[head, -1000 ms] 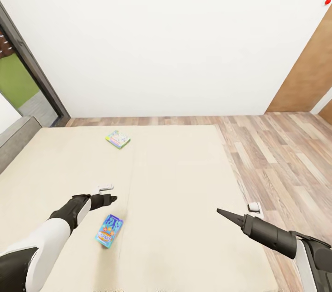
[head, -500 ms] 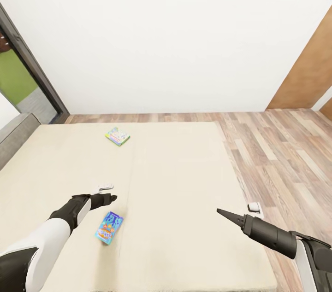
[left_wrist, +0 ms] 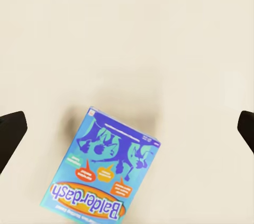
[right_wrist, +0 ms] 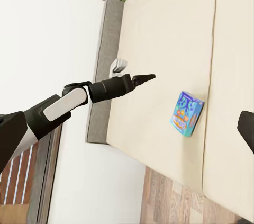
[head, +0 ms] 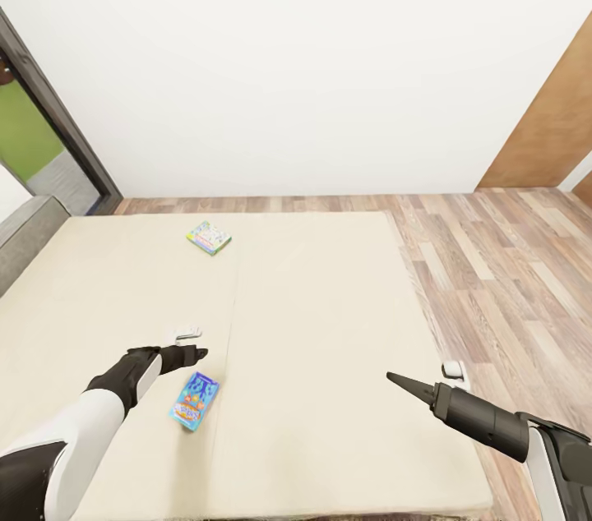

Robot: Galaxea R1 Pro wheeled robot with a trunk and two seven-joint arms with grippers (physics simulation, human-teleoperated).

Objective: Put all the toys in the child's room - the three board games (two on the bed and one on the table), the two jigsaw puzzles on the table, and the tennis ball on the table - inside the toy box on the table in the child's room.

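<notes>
Both board games, the near one (head: 194, 401) and the far one (head: 209, 237), lie unpicked on the bed (head: 329, 324), left end effector (head: 196, 354) released above the near one, right end effector (head: 403, 380) empty, spread unclear.

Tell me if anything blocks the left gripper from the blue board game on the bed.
Nothing visible does. The left gripper hangs just above the blue board game, which lies flat on the bed; in the wrist view only bare bedding surrounds the box between the spread fingers.
</notes>
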